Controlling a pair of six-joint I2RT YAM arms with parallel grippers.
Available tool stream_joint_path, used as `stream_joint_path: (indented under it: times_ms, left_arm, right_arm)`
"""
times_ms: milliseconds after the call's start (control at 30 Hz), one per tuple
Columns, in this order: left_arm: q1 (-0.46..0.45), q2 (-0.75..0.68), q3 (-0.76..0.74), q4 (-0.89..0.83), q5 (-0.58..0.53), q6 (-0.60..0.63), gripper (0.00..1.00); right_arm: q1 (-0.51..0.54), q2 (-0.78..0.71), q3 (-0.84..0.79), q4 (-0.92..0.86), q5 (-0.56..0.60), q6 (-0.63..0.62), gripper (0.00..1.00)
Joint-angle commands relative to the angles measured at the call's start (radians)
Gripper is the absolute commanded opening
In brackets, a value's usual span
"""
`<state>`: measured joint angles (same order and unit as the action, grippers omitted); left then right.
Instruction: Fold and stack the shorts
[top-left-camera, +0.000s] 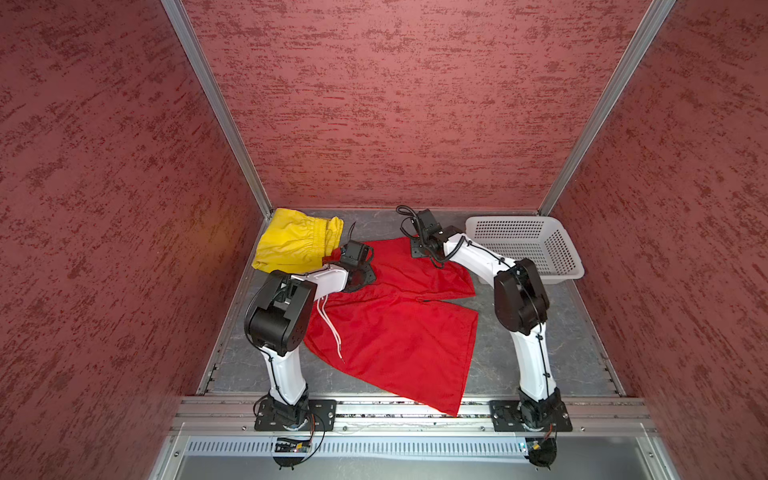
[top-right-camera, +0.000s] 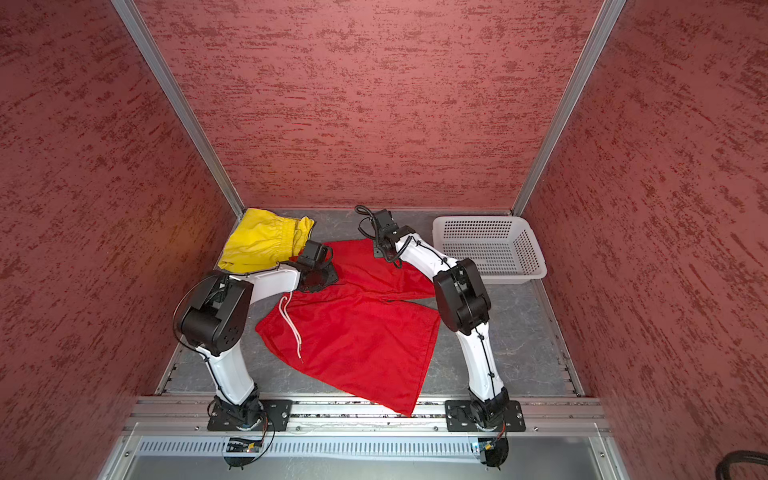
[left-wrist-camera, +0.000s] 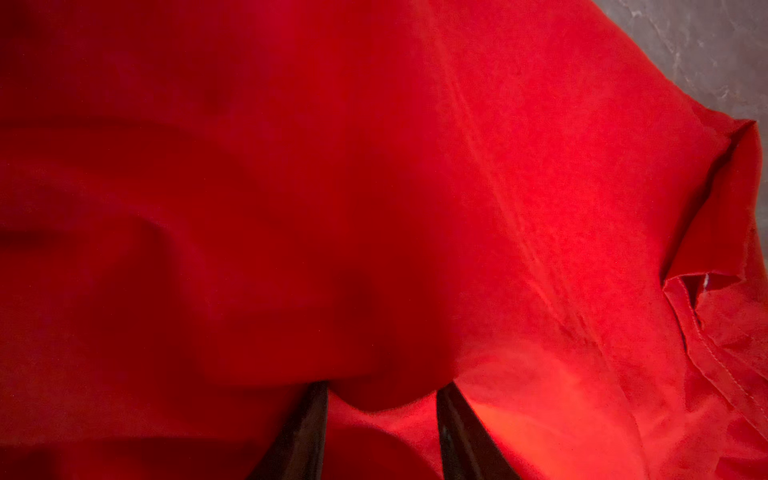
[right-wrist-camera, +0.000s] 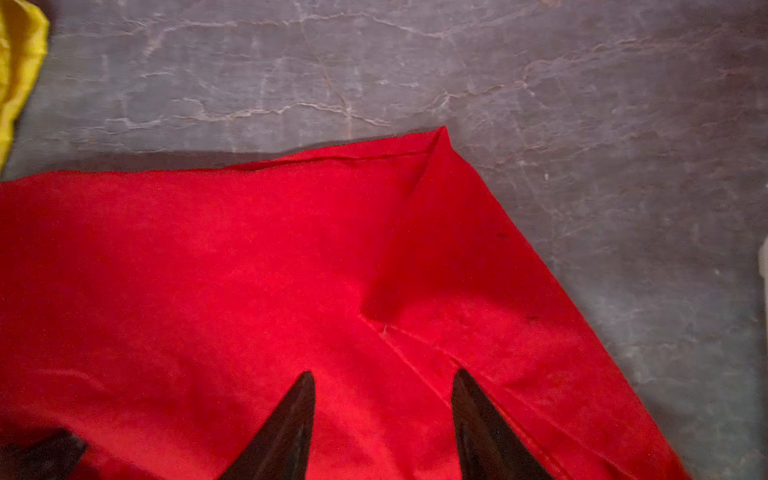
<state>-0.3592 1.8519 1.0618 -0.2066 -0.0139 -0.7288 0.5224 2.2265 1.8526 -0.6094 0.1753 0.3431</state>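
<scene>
The red shorts (top-left-camera: 399, 332) (top-right-camera: 357, 332) lie spread across the middle of the grey table, waistband to the left, with a white drawstring (top-left-camera: 332, 328) trailing over them. The yellow shorts (top-left-camera: 295, 241) (top-right-camera: 262, 241) lie folded in the far left corner. My left gripper (top-left-camera: 357, 270) (left-wrist-camera: 382, 388) is down on the far end of the red waistband; its jaws stand apart with a bulge of red cloth (left-wrist-camera: 374, 166) between them, and cloth covers the tips. My right gripper (top-left-camera: 419, 245) (right-wrist-camera: 382, 374) hovers open over the far leg's hem (right-wrist-camera: 332, 158), holding nothing.
A white perforated basket (top-left-camera: 507, 219) (top-right-camera: 473, 219) stands at the far right. The near red leg hangs over the front rail (top-left-camera: 449, 403). Textured red walls enclose three sides. Bare table (top-left-camera: 582, 332) shows on the right.
</scene>
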Motion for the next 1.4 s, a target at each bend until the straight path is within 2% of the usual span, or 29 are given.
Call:
stream_joint_path:
  times_ms: [0, 133, 200, 300, 333, 433, 533, 633, 700, 800, 867, 1000, 1267, 1367]
  left_arm:
    - [0.011, 0.02, -0.02, -0.004, 0.013, -0.002, 0.44]
    - [0.012, 0.031, -0.011, -0.006, 0.021, -0.002, 0.44]
    - [0.013, 0.034, -0.009, -0.007, 0.022, -0.002, 0.44]
    - [0.022, 0.037, -0.01, -0.01, 0.025, 0.0, 0.44]
    - [0.026, 0.039, -0.013, -0.009, 0.027, -0.001, 0.44]
    - [0.037, 0.043, -0.02, -0.01, 0.038, -0.001, 0.44]
    - [0.044, 0.042, -0.03, -0.012, 0.041, -0.003, 0.43]
    - [0.054, 0.04, -0.041, -0.014, 0.043, 0.0, 0.43]
    - [0.06, 0.037, -0.048, -0.014, 0.044, 0.002, 0.43]
    - [0.063, 0.038, -0.051, -0.015, 0.044, 0.002, 0.43]
    - [0.065, 0.039, -0.05, -0.015, 0.048, 0.001, 0.43]
    - [0.064, 0.041, -0.039, -0.007, 0.058, -0.013, 0.43]
    - [0.057, 0.001, 0.014, -0.017, 0.071, -0.019, 0.44]
    - [0.059, -0.087, 0.009, -0.044, 0.058, 0.0, 0.55]
  right_arm:
    - [-0.011, 0.082, 0.07, -0.093, 0.015, -0.015, 0.55]
    - [-0.025, 0.157, 0.145, -0.095, -0.018, -0.012, 0.55]
    - [-0.035, 0.188, 0.174, -0.091, -0.031, -0.013, 0.5]
    - [-0.055, 0.209, 0.201, -0.082, -0.034, -0.013, 0.11]
    - [-0.064, 0.209, 0.206, -0.082, -0.028, -0.015, 0.05]
    - [-0.099, 0.191, 0.227, -0.085, 0.0, -0.029, 0.0]
    - [-0.152, 0.187, 0.298, -0.121, 0.031, -0.054, 0.0]
    - [-0.21, 0.228, 0.45, -0.192, 0.081, -0.093, 0.03]
    - [-0.246, 0.27, 0.572, -0.241, 0.103, -0.124, 0.14]
    - [-0.293, 0.303, 0.716, -0.304, 0.077, -0.135, 0.4]
    - [-0.303, 0.273, 0.714, -0.302, 0.064, -0.135, 0.46]
    - [-0.299, 0.157, 0.585, -0.292, -0.003, -0.089, 0.44]
    - [-0.161, -0.269, -0.095, -0.063, -0.082, -0.032, 0.4]
    - [-0.083, -0.455, -0.352, -0.014, -0.054, 0.003, 0.43]
